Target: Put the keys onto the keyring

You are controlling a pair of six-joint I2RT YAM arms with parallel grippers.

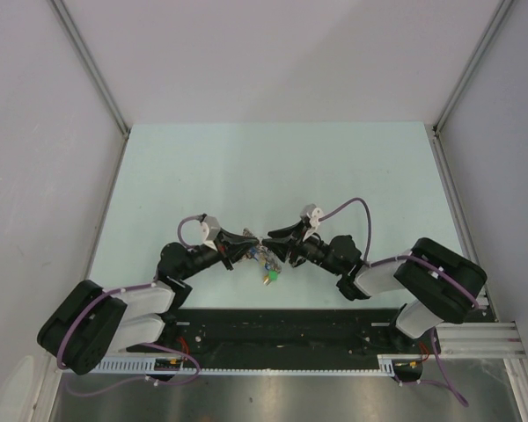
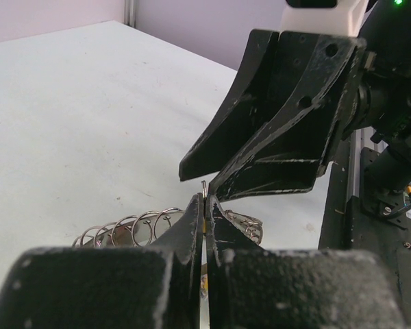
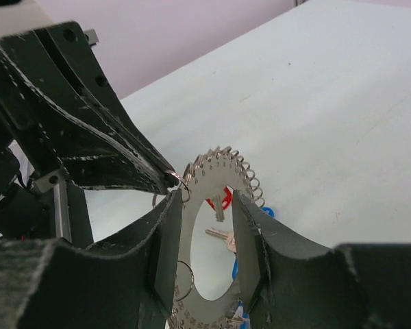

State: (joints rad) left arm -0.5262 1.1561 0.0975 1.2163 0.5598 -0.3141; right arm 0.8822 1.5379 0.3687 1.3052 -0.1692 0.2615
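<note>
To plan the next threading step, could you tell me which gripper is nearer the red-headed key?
Right. The right gripper has its fingers flanking the red-headed key; the left gripper sits shut at the outer rim of the keyring.

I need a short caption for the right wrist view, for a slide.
Right end effector straddles the keyring while the shut left end effector pinches a small ring at its edge.

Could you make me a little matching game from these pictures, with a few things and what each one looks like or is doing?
Things:
1. left hand
2. right hand
3. red-headed key
4. table

Descriptions:
a. pale green
b. fingers on either side of the keyring
c. shut on a small wire loop
d. showing through the keyring's hole

Pairs: 1-c, 2-b, 3-d, 4-a
</note>
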